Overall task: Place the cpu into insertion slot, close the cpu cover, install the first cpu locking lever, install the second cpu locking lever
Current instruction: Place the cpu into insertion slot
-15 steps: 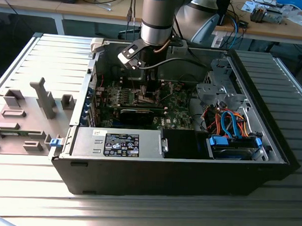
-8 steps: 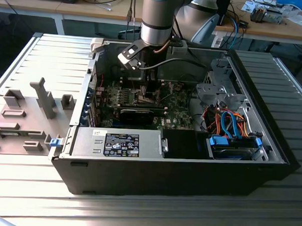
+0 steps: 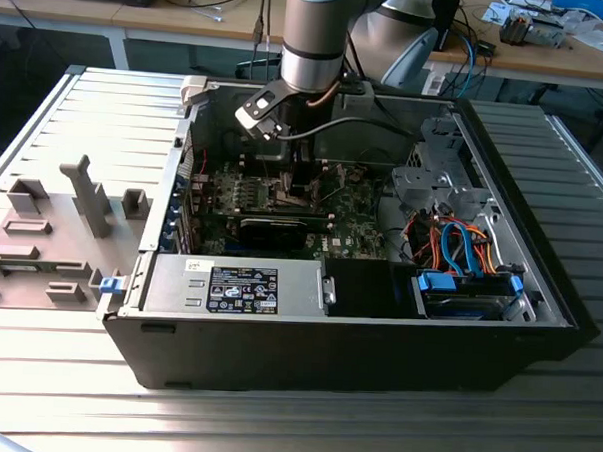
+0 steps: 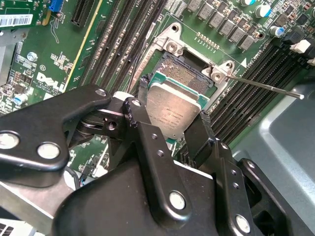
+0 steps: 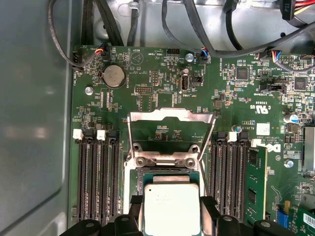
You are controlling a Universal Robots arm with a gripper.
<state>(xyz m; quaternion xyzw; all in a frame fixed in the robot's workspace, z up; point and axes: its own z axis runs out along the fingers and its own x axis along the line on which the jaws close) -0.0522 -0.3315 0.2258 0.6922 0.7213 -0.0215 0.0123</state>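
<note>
Presently the gripper [image 4: 173, 104] grasps the cpu [image 5: 171, 209] over the insertion slot [image 4: 184, 73]; the cpu cover [image 5: 171, 114] stands open.

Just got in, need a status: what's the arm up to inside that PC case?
The arm's gripper is shut on the cpu, holding it over the insertion slot on the green motherboard. Part of the slot's contact field shows beyond the chip, so it does not look seated. The cpu cover stands flipped open, and a locking lever sticks out free.
</note>
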